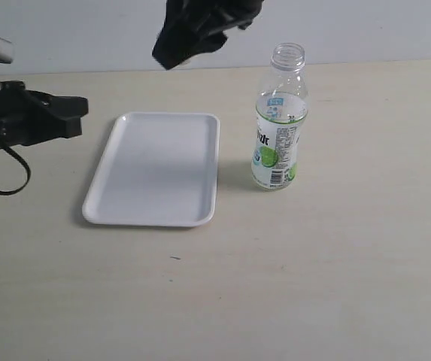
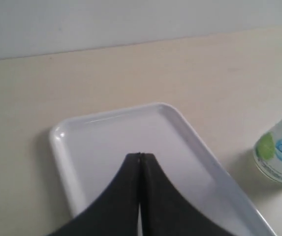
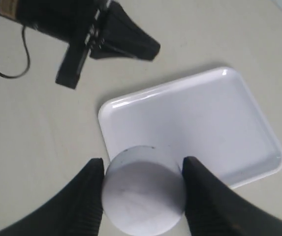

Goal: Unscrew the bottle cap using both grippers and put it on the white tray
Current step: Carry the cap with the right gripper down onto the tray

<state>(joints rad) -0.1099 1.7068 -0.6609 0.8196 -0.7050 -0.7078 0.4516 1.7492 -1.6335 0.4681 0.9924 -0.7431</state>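
Tabletop (image 1: 313, 301), pale and bare in the foreground, fills most of the exterior view. On it lies the white tray (image 1: 155, 169), lengthwise toward us, with nothing in it. At 3 o'clock from the tray, near it but not touching, the bottle (image 1: 277, 135) stands upright with its threaded neck open, so we judge the unscrewing done.

Our right gripper (image 1: 200, 30) hangs high at 11 o'clock from the bottle, above the tray's far edge. In its wrist view its fingers (image 3: 94, 196) grasp the bottle cap (image 3: 143, 196) by the sides, with one corner of the tray beneath. Our left gripper (image 2: 141, 157) sits at 9 o'clock from the tray, off its rim, its fingers clenched together on nothing and well apart from the bottle.

We take the step in hand to be carrying the cap to the tray. The next move, as we judge it, calls for bringing the right gripper inward over the tray's flat middle, away from the rim, and lowering it close. Only then should the fingers release, so the small round cap settles instead of rolling off.
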